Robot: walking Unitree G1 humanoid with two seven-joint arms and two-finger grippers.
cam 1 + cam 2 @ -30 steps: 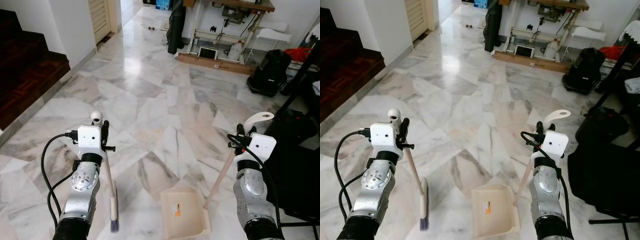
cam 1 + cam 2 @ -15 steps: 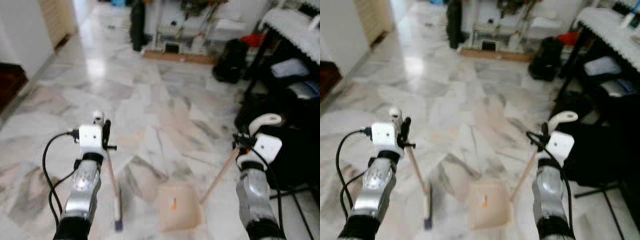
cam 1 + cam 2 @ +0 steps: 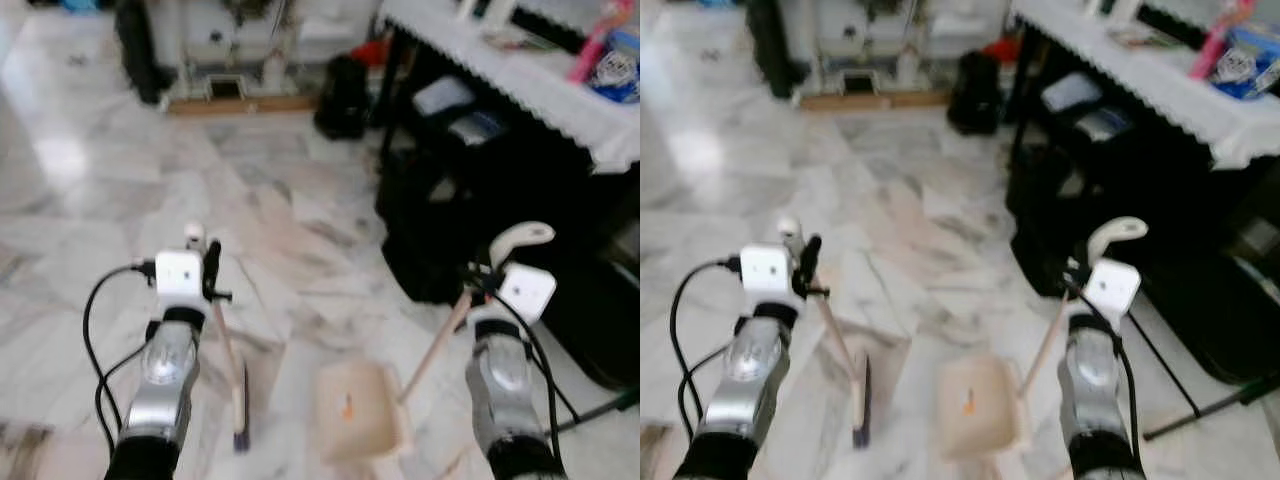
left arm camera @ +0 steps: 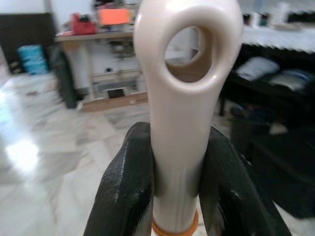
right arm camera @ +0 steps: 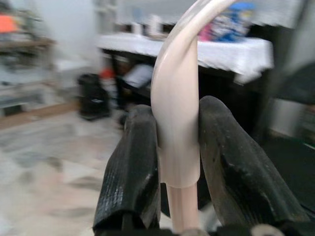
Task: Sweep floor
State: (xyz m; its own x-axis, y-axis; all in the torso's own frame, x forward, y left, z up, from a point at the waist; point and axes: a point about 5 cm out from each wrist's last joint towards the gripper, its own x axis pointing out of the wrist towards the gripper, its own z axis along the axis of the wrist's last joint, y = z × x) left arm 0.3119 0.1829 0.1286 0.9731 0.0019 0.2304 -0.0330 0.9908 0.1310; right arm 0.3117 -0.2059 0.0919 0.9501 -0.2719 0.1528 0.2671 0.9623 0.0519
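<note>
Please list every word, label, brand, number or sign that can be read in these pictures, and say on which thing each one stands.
No text can be read here.
Dustpan: a small orange mark on the inside, too blurred to read.
Blue and white package on the table with the white cloth: it has print, too blurred to read.
Broom handle and dustpan handle: plain, no lettering visible.
</note>
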